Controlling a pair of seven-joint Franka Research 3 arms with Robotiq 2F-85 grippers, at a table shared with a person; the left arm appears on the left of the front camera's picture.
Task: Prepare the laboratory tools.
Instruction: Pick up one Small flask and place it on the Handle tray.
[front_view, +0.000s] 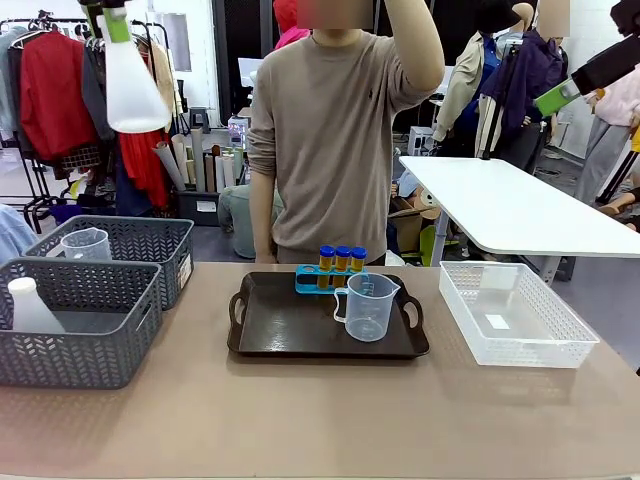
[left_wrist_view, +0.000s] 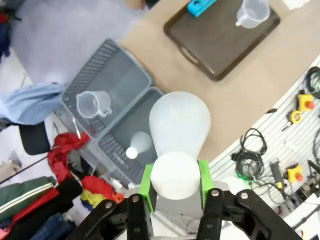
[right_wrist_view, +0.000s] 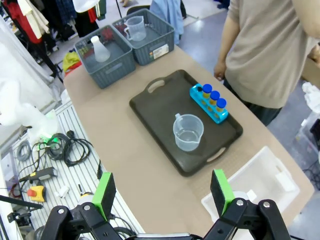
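Left end effector (left_wrist_view: 175, 182): clenched on the neck of the frosted conical flask (left_wrist_view: 180, 125), green pads (left_wrist_view: 146, 187) on either side. The flask hangs body-down, high above the left end of the surface (front_view: 300, 420), over the grey mesh baskets (front_view: 130, 240) there.

Right end effector (right_wrist_view: 162, 187): released, fingers wide apart, nothing between them, held high beyond the right edge.

Black tray (front_view: 290, 345) sits mid-surface toward the far edge. On it, the measuring beaker (front_view: 370, 305) stands upright at the right, and the blue rack (front_view: 310, 283) with three blue-capped amber tubes (front_view: 342, 258) is at the tray's far rim, just behind the beaker. The grey baskets hold a second beaker (front_view: 86, 243) and a second flask (front_view: 30, 308). White mesh basket (front_view: 520, 340) is at the right edge. A person (front_view: 330, 130) stands at the far edge, one arm raised.

Risks (judged, not seen):
- The neck is smooth and tapered, so a slip from this height could bounce the flask off a basket rim or off the surface.
- Free room on the tray is left of the beaker. Coming in too far right could tip the beaker or jog the rack.
- The person's arm could cross the path.
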